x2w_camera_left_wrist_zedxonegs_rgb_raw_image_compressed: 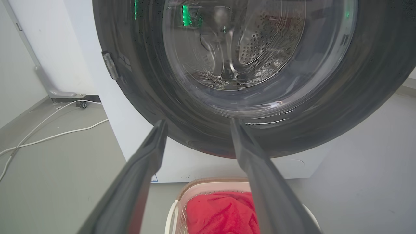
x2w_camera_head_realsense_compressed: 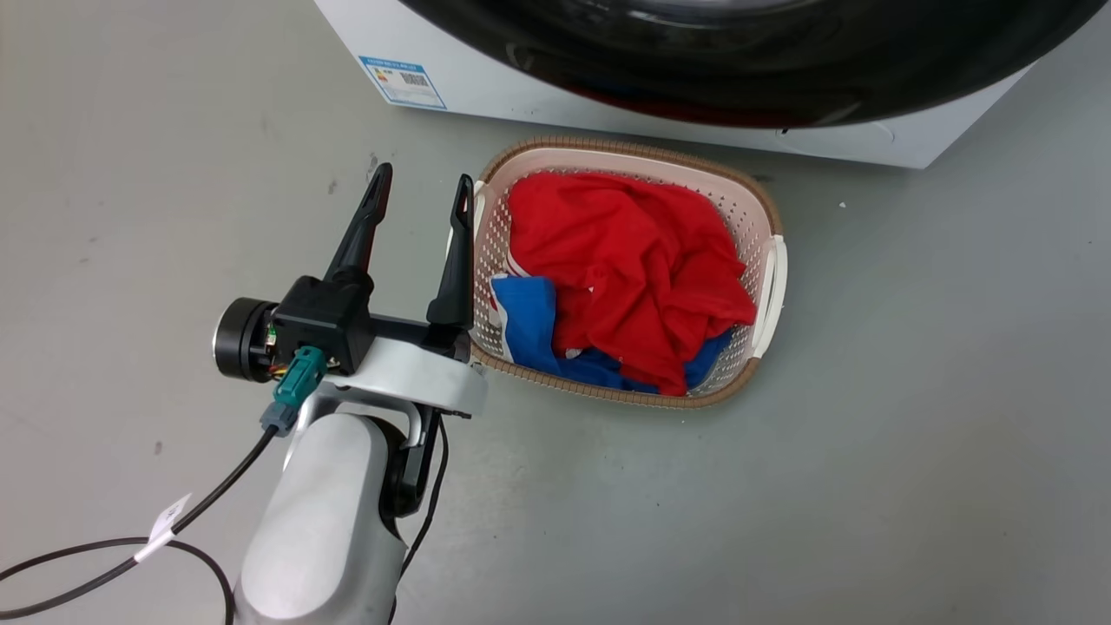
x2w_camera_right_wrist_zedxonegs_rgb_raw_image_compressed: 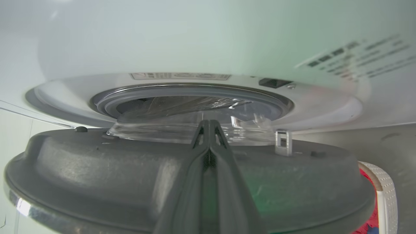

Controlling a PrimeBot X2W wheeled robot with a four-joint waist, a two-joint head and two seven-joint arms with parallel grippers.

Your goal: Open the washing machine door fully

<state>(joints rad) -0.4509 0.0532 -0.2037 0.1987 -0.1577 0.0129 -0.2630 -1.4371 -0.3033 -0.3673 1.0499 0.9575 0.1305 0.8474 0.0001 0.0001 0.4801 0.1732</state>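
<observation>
Right gripper (x2w_camera_right_wrist_zedxonegs_rgb_raw_image_compressed: pixel 209 125) had its fingers pressed together, gripping nothing, over the grey inner face of the washing machine door (x2w_camera_right_wrist_zedxonegs_rgb_raw_image_compressed: pixel 97 169). This was one door, ajar off one washing machine (x2w_camera_right_wrist_zedxonegs_rgb_raw_image_compressed: pixel 195 39). Left gripper (x2w_camera_head_realsense_compressed: pixel 424 175) stood wide open and empty below the door's black front, beside one laundry basket (x2w_camera_head_realsense_compressed: pixel 608 156) of red and blue clothes (x2w_camera_head_realsense_compressed: pixel 634 260).

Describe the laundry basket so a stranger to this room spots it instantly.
Find the white washing machine with its big black door. On the grey floor just before it sits the laundry basket: pale perforated plastic, brown woven rim, the only thing holding red and blue clothes.
</observation>
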